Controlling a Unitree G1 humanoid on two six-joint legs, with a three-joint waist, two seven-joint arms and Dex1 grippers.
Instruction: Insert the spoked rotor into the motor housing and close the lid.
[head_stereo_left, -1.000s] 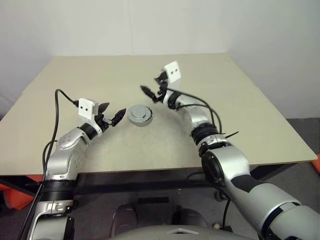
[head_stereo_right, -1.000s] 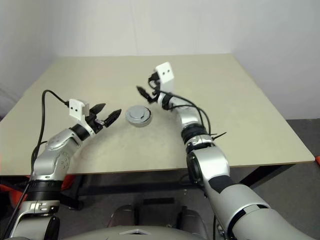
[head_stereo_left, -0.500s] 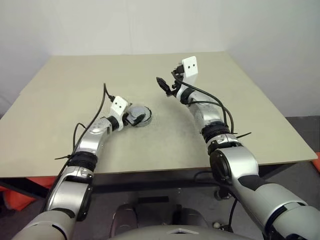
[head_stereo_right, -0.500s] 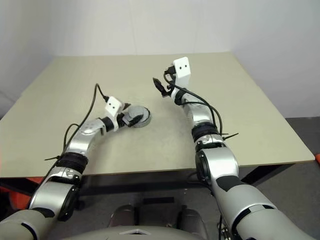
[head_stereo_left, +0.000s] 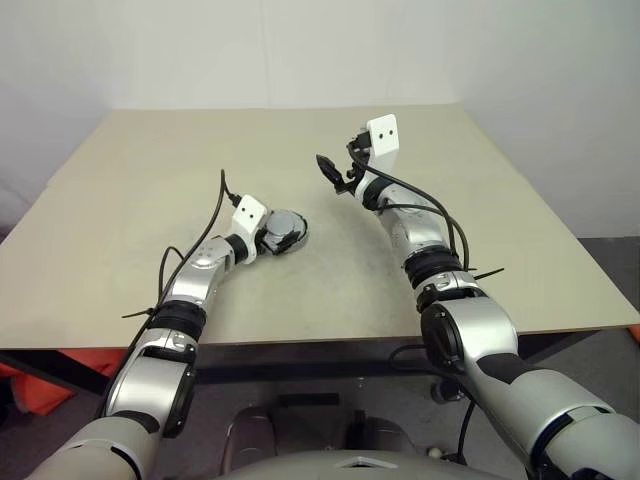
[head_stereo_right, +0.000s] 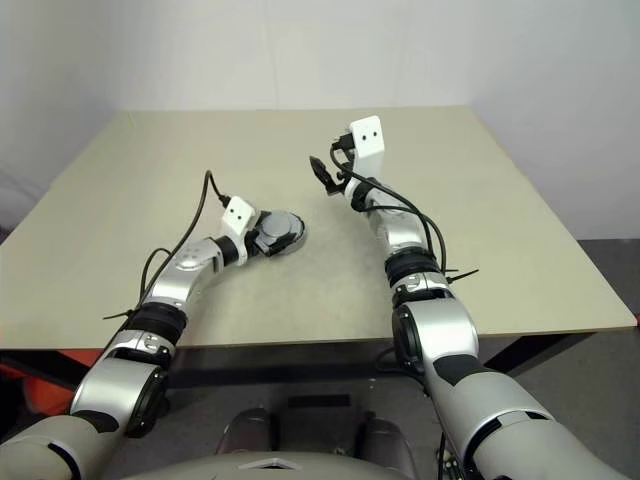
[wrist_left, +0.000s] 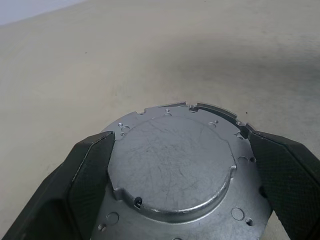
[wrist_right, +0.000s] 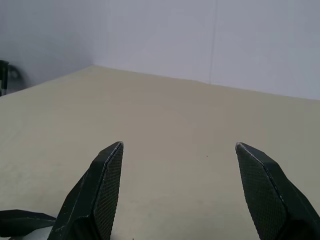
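Fingers, left: left gripper (wrist_left: 182, 200) brackets the lid (wrist_left: 172, 165), one black finger (wrist_left: 85, 185) on each side of its notched rim, spread about as wide as the disc; contact cannot be told.
Fingers, right: right gripper (wrist_right: 177, 190) hangs spread and empty above the table (head_stereo_left: 420, 300), well apart from the assembly.
Lid: lies flat between the left fingers, seated on the motor housing (head_stereo_left: 283, 232).
Nearer arm: the left, by far.
Next move, likely: squeeze across the disc's width.

I can read no text, label, brand mark, number or sign anywhere from here.
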